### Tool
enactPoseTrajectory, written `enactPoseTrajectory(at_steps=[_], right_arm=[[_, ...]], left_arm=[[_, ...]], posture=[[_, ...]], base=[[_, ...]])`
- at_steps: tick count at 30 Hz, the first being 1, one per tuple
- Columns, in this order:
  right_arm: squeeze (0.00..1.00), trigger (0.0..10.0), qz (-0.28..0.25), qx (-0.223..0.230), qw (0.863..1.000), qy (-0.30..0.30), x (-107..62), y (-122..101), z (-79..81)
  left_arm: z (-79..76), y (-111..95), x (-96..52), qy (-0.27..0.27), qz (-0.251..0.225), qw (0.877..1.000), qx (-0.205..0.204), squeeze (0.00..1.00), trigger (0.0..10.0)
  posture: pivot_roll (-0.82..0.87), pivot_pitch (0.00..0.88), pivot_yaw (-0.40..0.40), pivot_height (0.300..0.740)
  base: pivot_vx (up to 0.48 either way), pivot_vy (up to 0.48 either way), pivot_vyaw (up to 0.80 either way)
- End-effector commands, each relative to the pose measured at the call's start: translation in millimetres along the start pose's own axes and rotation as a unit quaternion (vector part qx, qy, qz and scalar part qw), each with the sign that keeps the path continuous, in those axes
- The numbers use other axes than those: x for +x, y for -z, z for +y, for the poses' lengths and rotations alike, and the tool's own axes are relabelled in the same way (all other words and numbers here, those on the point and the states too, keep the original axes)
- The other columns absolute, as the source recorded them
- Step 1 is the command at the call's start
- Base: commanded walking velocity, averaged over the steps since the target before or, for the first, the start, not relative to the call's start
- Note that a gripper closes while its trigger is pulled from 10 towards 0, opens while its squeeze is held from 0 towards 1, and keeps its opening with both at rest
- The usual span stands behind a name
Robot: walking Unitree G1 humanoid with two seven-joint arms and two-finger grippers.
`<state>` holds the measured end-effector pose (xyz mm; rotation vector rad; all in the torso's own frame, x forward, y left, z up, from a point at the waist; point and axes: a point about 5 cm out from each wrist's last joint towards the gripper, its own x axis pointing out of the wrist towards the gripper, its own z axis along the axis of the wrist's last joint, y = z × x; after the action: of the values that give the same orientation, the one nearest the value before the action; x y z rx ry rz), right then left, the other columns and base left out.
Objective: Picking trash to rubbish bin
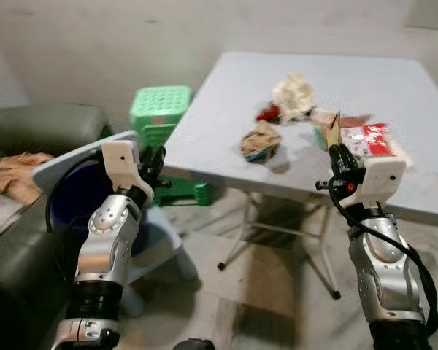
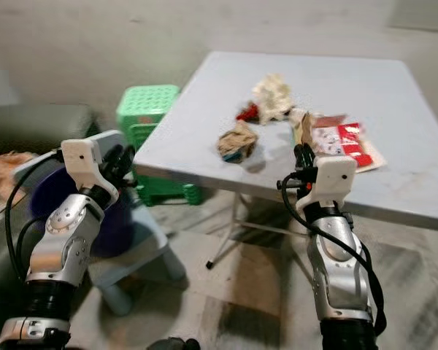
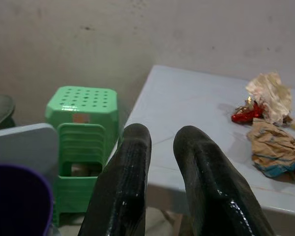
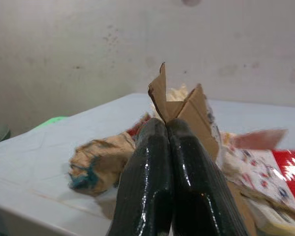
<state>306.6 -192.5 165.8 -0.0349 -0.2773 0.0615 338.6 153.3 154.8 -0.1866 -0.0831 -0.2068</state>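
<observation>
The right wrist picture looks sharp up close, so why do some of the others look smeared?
Right wrist view: the fingers show glossy highlights and the cardboard scrap is crisp. Right eye view: the purple bin and left arm are motion-smeared. Left eye view: soft overall, with shadow under the table.

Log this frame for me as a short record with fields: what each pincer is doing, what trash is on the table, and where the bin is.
right pincer: shut on a torn cardboard piece, over the near edge of the table
left pincer: open, holding nothing, raised beside the table's left edge
trash on table: crumpled brown paper, crumpled white paper, red wrapper, red and white packet
bin: purple bin on a light-blue chair, left of the table, below the left arm
other: green stool by the wall
</observation>
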Motion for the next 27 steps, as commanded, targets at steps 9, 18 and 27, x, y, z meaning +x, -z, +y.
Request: enactPoseTrajectory(at_steps=[9,18,27], right_arm=[[0.0,10.0,-0.007,0.003,1.0,-0.024,7.5,-3.3,6.5],[0.0,10.0,0.0,0.004,0.999,-0.037,9.0,0.4,7.7],[0.0,10.0,0.001,0.001,0.999,-0.05,13.6,1.1,10.1]], left_arm=[[9.0,-0.2,-4.7,-0.023,0.0,1.0,0.011,0.0,10.0],[4.2,3.5,-5.8,-0.015,0.009,1.0,0.026,0.0,10.0],[6.3,5.4,-8.0,-0.024,0.011,0.999,0.034,0.0,10.0]], posture=[[0.09,0.0,0.035,0.715],[0.1,0.0,0.021,0.715],[0.12,0.0,0.007,0.715]], base=[[0.0,0.0,0.8],[0.0,0.0,0.8],[0.0,0.0,0.8]])
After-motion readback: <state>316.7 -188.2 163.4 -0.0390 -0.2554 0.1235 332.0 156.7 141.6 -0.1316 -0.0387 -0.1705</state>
